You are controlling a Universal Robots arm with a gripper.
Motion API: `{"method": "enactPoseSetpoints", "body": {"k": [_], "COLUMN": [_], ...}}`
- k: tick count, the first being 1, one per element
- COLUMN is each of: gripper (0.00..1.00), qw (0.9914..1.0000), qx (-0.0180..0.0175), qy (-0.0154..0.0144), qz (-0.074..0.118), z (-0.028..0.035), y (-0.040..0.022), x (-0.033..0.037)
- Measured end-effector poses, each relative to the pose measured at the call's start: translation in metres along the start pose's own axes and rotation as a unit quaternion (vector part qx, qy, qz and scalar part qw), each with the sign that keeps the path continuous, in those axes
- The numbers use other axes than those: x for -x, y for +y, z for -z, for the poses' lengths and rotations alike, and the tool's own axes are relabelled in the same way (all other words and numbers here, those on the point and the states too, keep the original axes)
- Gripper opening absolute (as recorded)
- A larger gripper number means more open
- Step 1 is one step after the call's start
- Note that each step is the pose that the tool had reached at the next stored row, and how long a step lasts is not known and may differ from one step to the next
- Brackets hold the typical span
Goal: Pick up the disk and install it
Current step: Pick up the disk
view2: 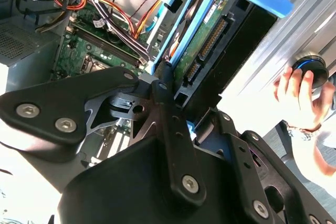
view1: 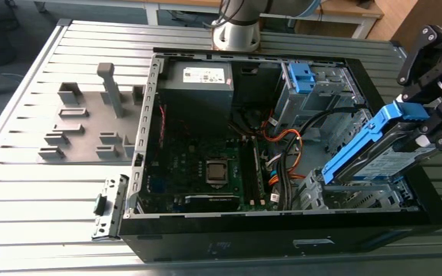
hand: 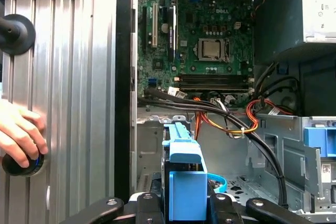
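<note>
The disk (view1: 374, 155), a silver-grey drive in a bright blue carrier, hangs tilted over the metal drive bay (view1: 359, 192) at the near right corner of the open computer case (view1: 140, 167). Its lower end dips toward the bay and its upper end points up to the exterior view's right. My black gripper (view1: 425, 123) is shut on that upper end. In the second wrist view the disk (view2: 205, 40) shows its connector edge beyond the gripper (view2: 170, 106). In the first wrist view the carrier's blue end (hand: 184, 182) sits between the gripper (hand: 181, 205) fingers, above the bay floor.
Inside the case lie the green motherboard (view1: 205, 167), a grey box with a white sticker (view1: 202, 86), orange and black cables (view1: 282, 149) and a blue clip (view1: 301, 77). Grey fixture blocks (view1: 83, 121) stand on the slatted table. A person's hand (view2: 299, 93) holds a round knob beside the case.
</note>
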State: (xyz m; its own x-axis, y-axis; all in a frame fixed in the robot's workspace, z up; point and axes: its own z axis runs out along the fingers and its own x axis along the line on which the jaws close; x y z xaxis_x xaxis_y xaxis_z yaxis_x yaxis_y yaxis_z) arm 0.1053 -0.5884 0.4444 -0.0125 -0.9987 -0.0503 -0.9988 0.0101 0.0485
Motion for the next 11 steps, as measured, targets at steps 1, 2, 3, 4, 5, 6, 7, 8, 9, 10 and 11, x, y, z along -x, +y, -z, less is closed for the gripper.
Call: {"method": "enactPoseSetpoints", "body": {"k": [1,2,3,4,5,6,7,8,9,10,11], "gripper": [0.36,0.36,0.36,0.36,0.36,0.36,0.36,0.36,0.36,0.36,0.36], "qw": [1.00000,1.00000,1.00000,1.00000,1.00000,1.00000,1.00000,1.00000,1.00000,1.00000,1.00000], "qx": [0.0000,0.0000,0.0000,0.0000,0.0000,0.0000,0.0000,0.0000,0.0000,0.0000,0.0000], "qy": [0.0000,0.0000,0.0000,0.0001,0.0000,0.0000,0.0000,0.0000,0.0000,0.0000,0.0001], "qz": [0.000,0.000,0.000,0.000,0.000,0.000,0.000,0.000,0.000,0.000,0.000], "z": [-0.0001,-0.0002,-0.0002,-0.0003,-0.0004,-0.0006,-0.0007,-0.0009,-0.0011,-0.0014,-0.0015], "y": [-0.0002,-0.0003,-0.0004,-0.0005,-0.0005,-0.0006,-0.0006,-0.0006,-0.0006,-0.0006,-0.0006], "x": [0.0008,0.0018,0.0028,0.0037,0.0044,0.0046,0.0046,0.0046,0.0046,0.0046,0.0046]}}
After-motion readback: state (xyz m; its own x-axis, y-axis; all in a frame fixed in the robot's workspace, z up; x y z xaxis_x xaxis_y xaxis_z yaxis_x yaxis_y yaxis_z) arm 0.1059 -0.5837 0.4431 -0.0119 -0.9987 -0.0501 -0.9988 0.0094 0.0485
